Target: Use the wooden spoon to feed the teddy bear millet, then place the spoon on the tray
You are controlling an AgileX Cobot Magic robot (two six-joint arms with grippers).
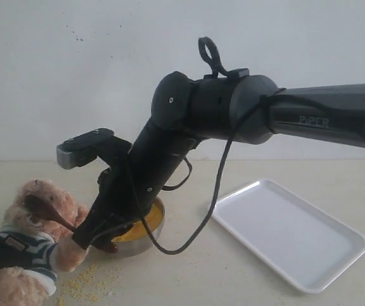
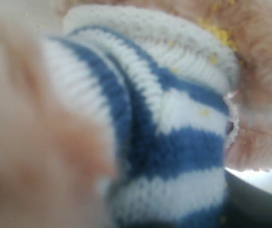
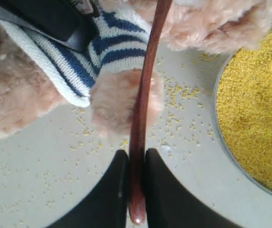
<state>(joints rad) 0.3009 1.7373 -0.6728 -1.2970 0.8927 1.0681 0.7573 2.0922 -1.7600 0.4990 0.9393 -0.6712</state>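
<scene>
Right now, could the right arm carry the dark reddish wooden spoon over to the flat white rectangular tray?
Probably yes. The right gripper is shut on the wooden spoon, and only bare table lies between the round steel bowl and the white tray, which holds nothing.

Extreme close-up, v. blurry. Fluffy light-brown plush teddy bear (image 2: pixel 261 71) fills nearly all of it. Its navy-and-white striped knit shirt (image 2: pixel 173 137) takes the middle, w/ ribbing visible. A big out-of-focus tan fur mass sits closest to the lens. Fine bright yellow millet grains (image 2: pixel 219 32) are stuck on fur & shirt. There's a dark grey edge (image 2: pixel 249 199) beside the shirt, can't tell what.
</scene>
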